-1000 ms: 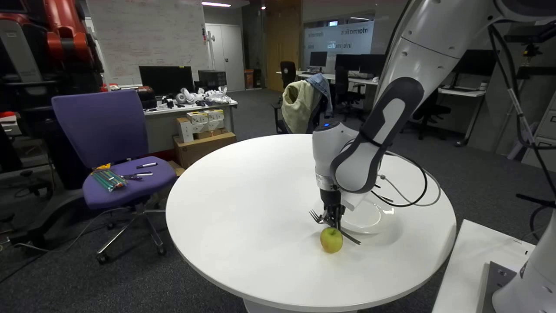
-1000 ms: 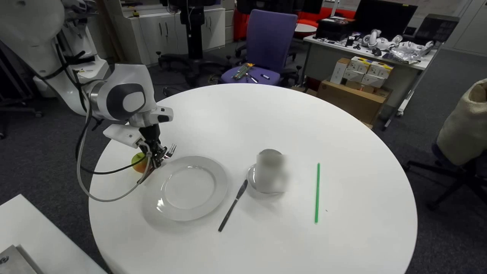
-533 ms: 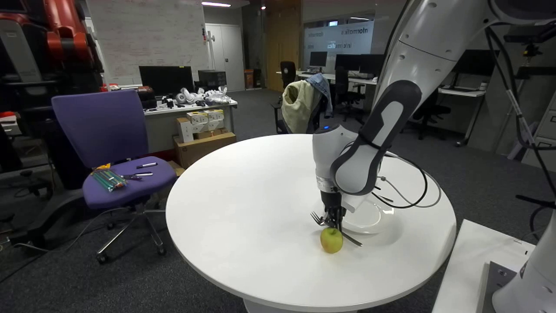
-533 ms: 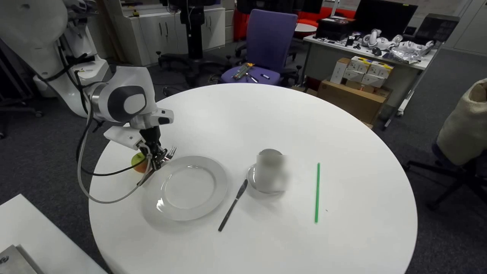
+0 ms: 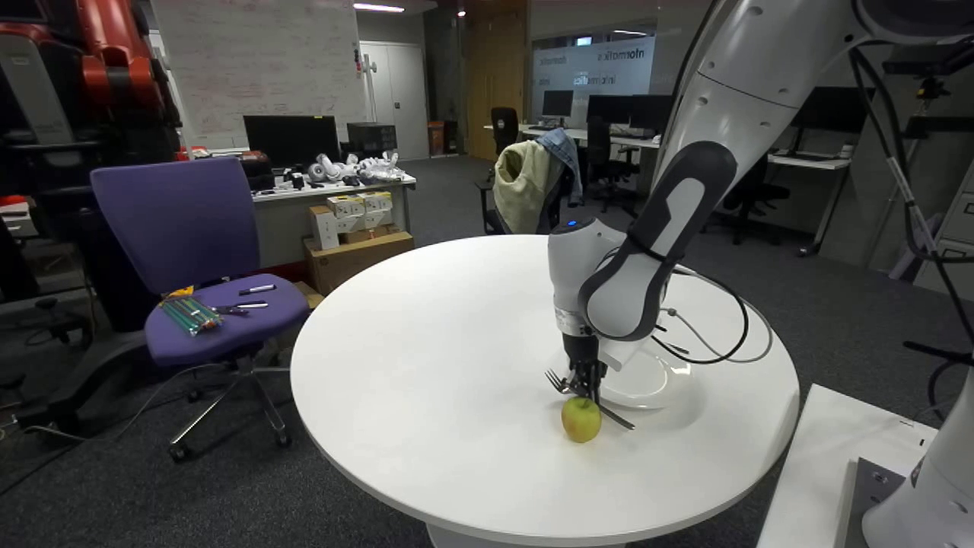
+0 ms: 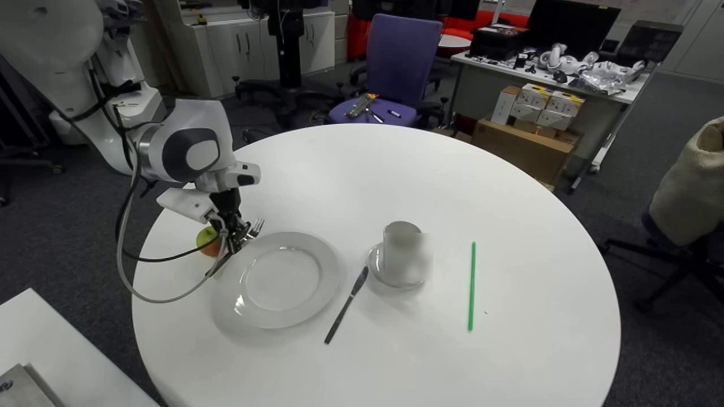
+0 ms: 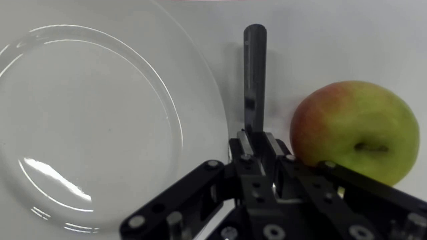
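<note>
My gripper (image 7: 258, 137) points down at the table with its jaws closed around the dark handle of a fork (image 7: 255, 70). The handle's end sticks out beyond the fingertips in the wrist view. The silver tines (image 5: 555, 380) show on the far side of the gripper in both exterior views; the gripped middle is hidden. A green-red apple (image 7: 350, 123) sits right beside the gripper; the finger linkage overlaps it in the wrist view, and I cannot tell whether they touch. A white plate (image 6: 283, 280) lies close on the opposite side of the fork.
The round white table (image 5: 418, 365) carries everything. In an exterior view a knife (image 6: 346, 305) lies beside the plate, then a white cup (image 6: 399, 251), partly blurred, on a saucer (image 6: 375, 265), and a green stick (image 6: 472, 285). Arm cables (image 6: 164, 299) hang near the plate. A purple chair (image 5: 183, 221) stands by the table.
My gripper has shifted very slightly and lowered a little, and the fork has moved slightly with it. The apple, plate, knife, cup and green stick show no clear movement.
</note>
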Controlling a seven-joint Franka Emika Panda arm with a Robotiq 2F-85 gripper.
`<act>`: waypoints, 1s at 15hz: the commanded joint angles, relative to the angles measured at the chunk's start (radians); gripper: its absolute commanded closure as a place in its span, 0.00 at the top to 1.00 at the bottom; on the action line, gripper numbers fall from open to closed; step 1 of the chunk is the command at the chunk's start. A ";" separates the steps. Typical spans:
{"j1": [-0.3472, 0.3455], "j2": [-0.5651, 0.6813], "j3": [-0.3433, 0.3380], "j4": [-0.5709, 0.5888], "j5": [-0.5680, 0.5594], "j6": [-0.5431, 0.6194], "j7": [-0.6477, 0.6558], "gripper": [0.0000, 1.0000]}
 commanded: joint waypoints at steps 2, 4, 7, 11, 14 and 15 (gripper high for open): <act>-0.005 0.014 -0.009 0.006 -0.012 0.006 0.022 0.03; -0.008 0.014 -0.011 0.005 -0.011 0.007 0.021 0.03; -0.011 0.012 -0.015 0.004 -0.011 0.007 0.020 0.03; -0.015 0.012 -0.020 0.004 -0.010 0.008 0.019 0.03; -0.016 0.012 -0.023 0.003 -0.010 0.008 0.019 0.03; -0.017 0.012 -0.024 0.003 -0.010 0.008 0.019 0.03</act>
